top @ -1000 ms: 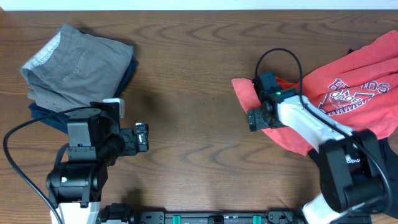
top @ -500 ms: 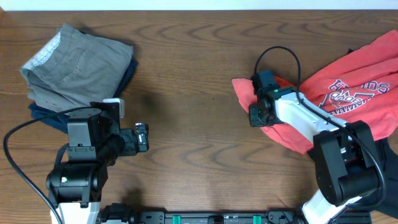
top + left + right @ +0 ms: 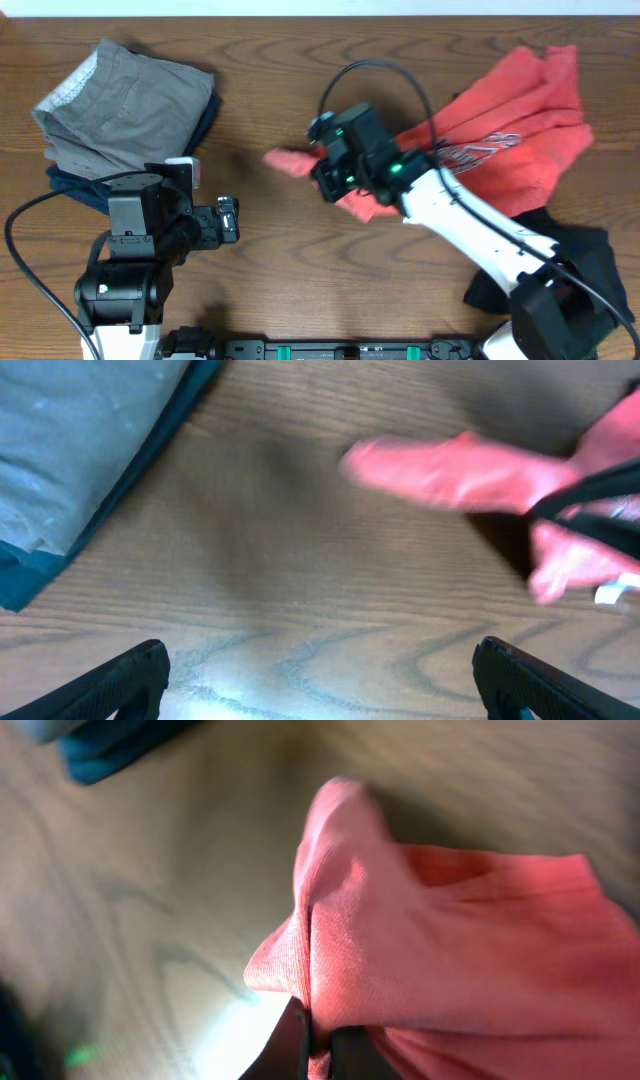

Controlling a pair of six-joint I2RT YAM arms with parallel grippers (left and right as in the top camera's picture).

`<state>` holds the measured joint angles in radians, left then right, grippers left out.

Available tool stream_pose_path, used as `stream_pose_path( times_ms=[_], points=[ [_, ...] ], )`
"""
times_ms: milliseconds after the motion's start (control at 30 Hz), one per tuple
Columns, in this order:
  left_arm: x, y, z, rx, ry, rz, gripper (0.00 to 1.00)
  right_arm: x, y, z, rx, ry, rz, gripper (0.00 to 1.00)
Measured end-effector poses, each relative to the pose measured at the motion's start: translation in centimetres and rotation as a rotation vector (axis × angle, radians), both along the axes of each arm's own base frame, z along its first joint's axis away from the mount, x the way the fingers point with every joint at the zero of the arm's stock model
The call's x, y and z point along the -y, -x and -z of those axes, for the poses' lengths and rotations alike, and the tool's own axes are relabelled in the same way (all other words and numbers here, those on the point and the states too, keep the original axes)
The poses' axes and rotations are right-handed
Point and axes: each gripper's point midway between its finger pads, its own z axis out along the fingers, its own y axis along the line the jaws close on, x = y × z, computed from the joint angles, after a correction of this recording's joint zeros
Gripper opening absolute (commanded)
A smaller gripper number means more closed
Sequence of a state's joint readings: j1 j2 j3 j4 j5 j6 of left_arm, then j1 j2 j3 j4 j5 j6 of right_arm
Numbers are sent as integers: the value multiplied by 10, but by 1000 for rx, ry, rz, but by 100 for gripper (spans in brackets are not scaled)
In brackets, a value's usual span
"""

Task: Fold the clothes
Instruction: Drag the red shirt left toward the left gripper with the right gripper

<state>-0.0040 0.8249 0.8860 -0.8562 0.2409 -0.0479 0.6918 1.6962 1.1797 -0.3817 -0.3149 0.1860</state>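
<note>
Clamping a thin fold of the coral-red T-shirt [image 3: 520,140] in the closed right gripper [image 3: 315,1042], near the middle of the table [image 3: 300,60], beside the black garment [image 3: 572,262]. Showing the left gripper [image 3: 320,682] spread wide, empty. Risking slippage from so shallow a pinch, or dragging the black garment along.

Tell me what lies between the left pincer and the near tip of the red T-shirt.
Nothing but bare wooden table lies between the left pincer and the tip of the red T-shirt. The overhead and left wrist views both show this.
</note>
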Motion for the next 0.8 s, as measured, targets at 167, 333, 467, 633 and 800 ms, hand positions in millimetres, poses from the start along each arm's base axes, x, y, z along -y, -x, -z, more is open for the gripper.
stream_pose_path(
  times_ms=[167, 333, 467, 633, 800],
  points=[
    [0, -2, 1, -3, 0, 0, 98, -2, -1, 7, 39, 64, 43, 74],
    [0, -4, 5, -25, 16, -18, 98, 49, -27, 13, 41, 183, 270, 99],
    [8, -5, 10, -62, 73, -20, 98, 109, -43, -9, 38, 219, 430, 99],
    [27, -7, 23, -162, 197, 2, 98, 197, -40, -35, -8, 275, 642, 99],
    [45, -9, 46, -314, 306, -4, 98, 254, -18, -26, -134, 361, 760, 99]
  ],
)
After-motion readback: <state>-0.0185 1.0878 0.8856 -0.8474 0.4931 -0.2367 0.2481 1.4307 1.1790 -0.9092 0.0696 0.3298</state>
